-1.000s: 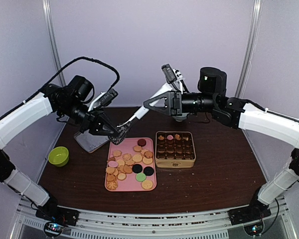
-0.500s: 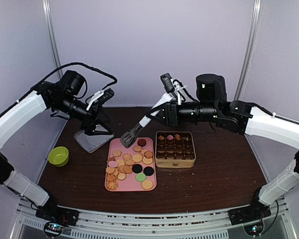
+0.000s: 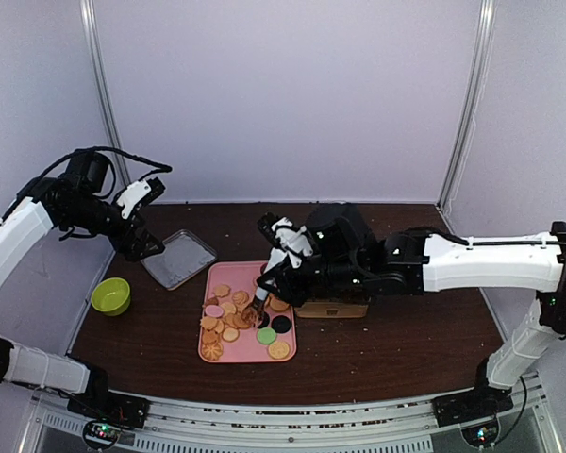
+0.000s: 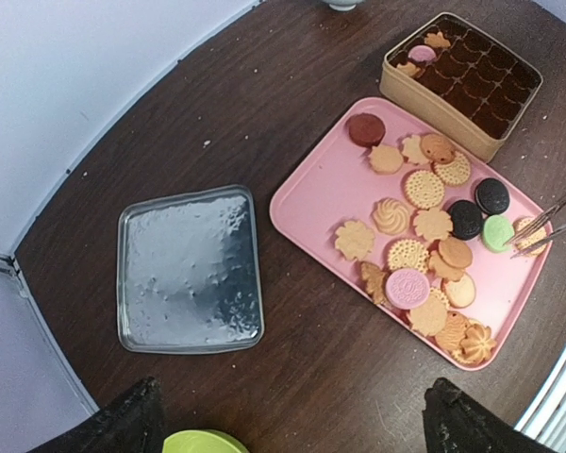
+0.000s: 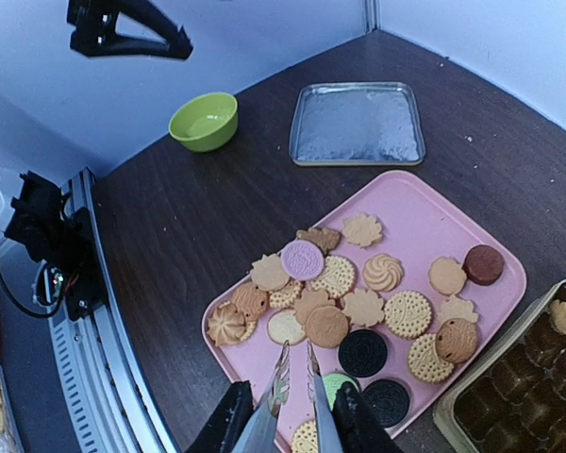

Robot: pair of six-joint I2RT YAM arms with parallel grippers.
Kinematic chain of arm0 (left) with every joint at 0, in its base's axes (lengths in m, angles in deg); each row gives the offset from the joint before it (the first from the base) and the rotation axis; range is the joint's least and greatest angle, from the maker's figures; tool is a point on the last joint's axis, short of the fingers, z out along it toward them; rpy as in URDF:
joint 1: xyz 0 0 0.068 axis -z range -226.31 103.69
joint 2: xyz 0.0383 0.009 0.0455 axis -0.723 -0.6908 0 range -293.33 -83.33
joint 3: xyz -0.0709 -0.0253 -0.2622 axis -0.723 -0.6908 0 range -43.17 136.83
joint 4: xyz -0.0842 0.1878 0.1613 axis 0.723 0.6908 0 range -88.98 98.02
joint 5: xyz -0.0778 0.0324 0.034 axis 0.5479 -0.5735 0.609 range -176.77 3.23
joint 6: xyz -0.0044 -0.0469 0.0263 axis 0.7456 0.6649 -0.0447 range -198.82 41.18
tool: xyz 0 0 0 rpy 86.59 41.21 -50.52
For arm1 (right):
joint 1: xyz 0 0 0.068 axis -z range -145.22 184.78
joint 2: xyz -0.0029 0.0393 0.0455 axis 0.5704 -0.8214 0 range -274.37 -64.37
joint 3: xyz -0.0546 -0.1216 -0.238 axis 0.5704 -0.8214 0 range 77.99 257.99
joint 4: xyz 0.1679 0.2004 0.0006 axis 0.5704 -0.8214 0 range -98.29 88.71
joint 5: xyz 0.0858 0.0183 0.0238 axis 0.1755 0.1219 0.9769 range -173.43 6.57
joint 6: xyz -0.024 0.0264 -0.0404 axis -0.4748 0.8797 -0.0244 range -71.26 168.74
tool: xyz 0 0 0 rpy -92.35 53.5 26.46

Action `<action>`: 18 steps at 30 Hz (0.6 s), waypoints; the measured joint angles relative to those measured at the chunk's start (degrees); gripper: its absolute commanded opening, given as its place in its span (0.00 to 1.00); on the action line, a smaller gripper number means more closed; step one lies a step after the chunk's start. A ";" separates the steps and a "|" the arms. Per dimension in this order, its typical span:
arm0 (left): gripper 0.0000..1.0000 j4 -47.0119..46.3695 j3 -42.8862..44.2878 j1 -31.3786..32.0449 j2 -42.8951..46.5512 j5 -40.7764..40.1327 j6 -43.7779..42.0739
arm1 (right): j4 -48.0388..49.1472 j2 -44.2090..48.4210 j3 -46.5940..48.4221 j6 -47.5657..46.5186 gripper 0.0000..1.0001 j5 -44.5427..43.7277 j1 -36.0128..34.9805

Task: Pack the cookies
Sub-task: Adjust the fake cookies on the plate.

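The cookies [image 3: 234, 314] lie spread on a pink tray [image 3: 249, 352], mostly tan, with pink, green and black ones; the cookies [image 5: 358, 307] fill the right wrist view. My right gripper [image 5: 292, 425] is shut on metal tongs [image 5: 297, 363]. The tong tips hover slightly apart, holding nothing, just above the tray beside a green cookie [image 5: 340, 387]. A gold tin [image 5: 509, 387] with a few cookies inside stands right of the tray, half hidden under my right arm [image 3: 358, 264] in the top view. My left gripper [image 3: 141, 241] is open and holds nothing, high over the table's left.
A silver metal lid [image 3: 179, 258] lies left of the pink tray [image 4: 321, 189]. A green bowl [image 3: 110, 295] sits near the left table edge. The tongs [image 4: 547, 222] reach in at the right of the left wrist view. The tin [image 4: 462, 80] stands beyond the tray there.
My left gripper opened, let go of the tongs and drew back to the left. My right arm swung down with the tongs over the near part of the pink tray.
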 measured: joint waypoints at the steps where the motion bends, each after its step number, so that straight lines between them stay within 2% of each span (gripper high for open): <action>1: 0.98 -0.02 -0.24 -0.24 -0.04 -0.44 0.00 | 0.02 -1.16 0.02 -0.15 0.28 -0.68 -0.79; 7: 0.98 -0.07 -0.87 -0.66 -0.33 -1.97 0.26 | -1.33 -6.14 0.70 -1.27 0.29 -4.63 -4.13; 18: 0.98 -0.20 -1.51 -0.66 -1.57 -1.36 0.68 | -0.50 -6.34 -0.83 -1.53 0.29 -12.44 -6.47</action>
